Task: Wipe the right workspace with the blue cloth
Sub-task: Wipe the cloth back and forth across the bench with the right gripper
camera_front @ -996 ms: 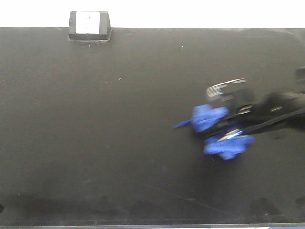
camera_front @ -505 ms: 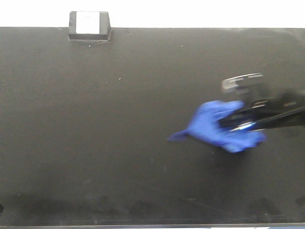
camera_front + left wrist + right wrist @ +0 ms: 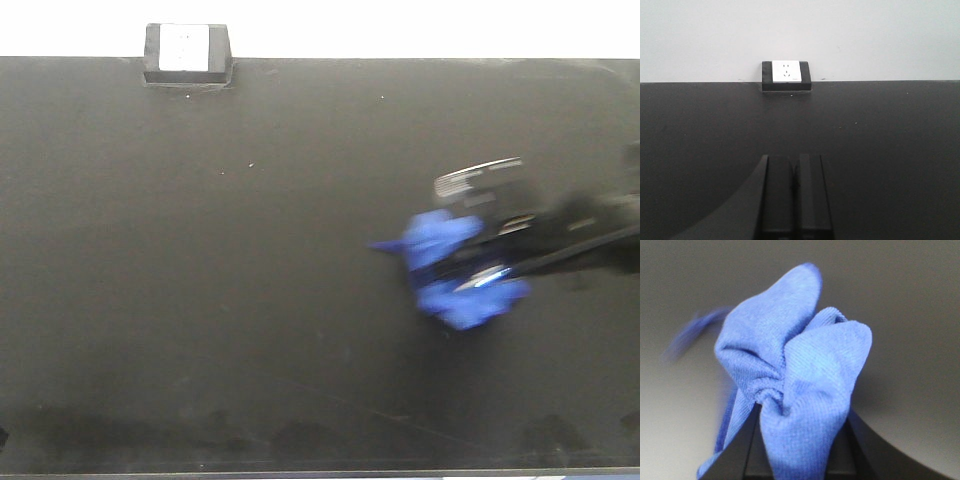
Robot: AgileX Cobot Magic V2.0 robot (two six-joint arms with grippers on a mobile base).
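Blue cloth [image 3: 452,270] bunched in the right pincer [image 3: 478,265], bulging either side

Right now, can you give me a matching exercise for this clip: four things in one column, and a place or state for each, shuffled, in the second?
Things:
1. blue cloth
2. left tool
3. right tool
4. black block with a white face

Places or states:
A. sits at the far edge of the benchtop
B. shut with nothing in it, above bare benchtop
C. bunched up on the right part of the benchtop
D. clamped on fabric

Pairs: 1-C, 2-B, 3-D, 4-A
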